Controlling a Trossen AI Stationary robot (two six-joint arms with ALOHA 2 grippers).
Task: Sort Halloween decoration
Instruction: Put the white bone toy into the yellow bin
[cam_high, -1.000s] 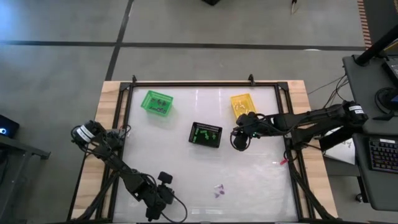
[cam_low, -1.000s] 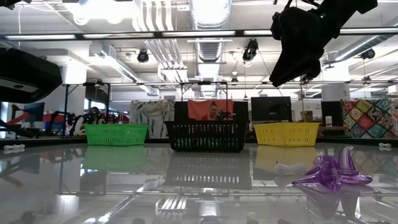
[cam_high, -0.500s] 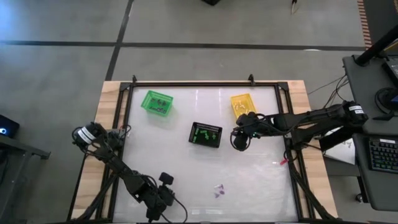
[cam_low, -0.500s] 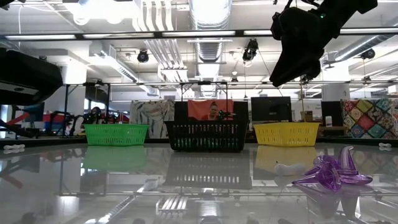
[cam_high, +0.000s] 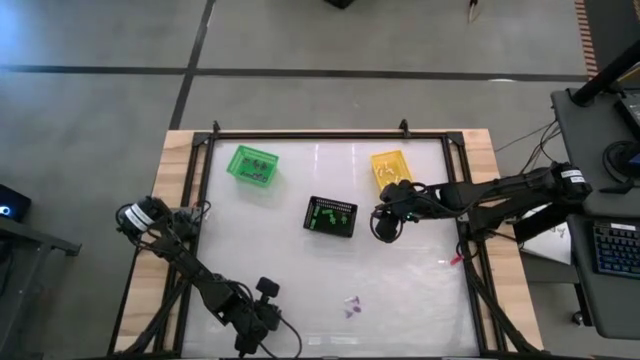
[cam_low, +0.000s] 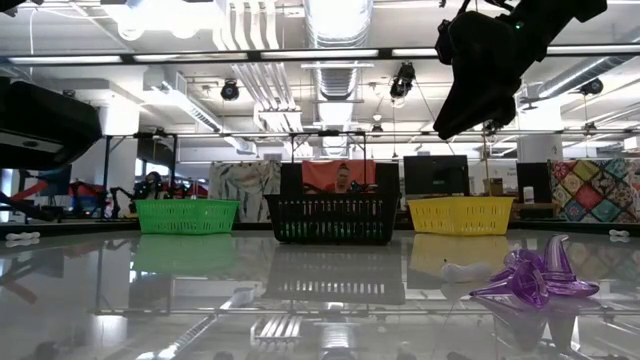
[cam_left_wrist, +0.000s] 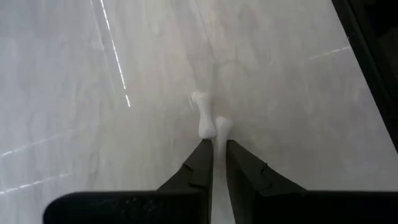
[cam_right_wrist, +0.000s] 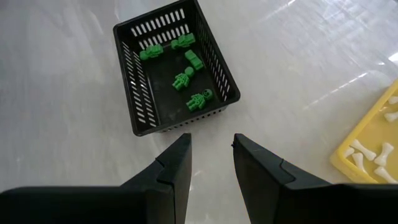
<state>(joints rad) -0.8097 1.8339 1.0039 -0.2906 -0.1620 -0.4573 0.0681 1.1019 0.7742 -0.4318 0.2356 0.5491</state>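
Left gripper: the left gripper (cam_left_wrist: 214, 163) is sitting low at the near-left corner of the table (cam_high: 400, 270), its fingers (cam_left_wrist: 199, 163) pinched tight on a white bone (cam_left_wrist: 205, 115) so that most of the trinket sticks out past the tips, a hold that is probably meant for lifting it clear.
Right gripper: the right gripper (cam_right_wrist: 211, 163) is hanging above the table between the black basket (cam_right_wrist: 227, 78) and the yellow basket (cam_right_wrist: 348, 155), jaws parted and grasping nothing, apparently waiting.
Black basket: it is holding several green figures (cam_right_wrist: 199, 101), so green pieces are seemingly being gathered here.
Yellow basket: it is holding white bones (cam_right_wrist: 367, 150), which makes it the likely home for the bone in the left gripper.
Green basket: the green basket (cam_high: 251, 164) is sitting at the far left with small dark bits inside; their kind cannot be told.
Loose pieces: purple trinkets (cam_low: 535, 280) are lying on the table near its front edge, with a small white piece (cam_low: 458, 270) just beside them, not yet sorted.
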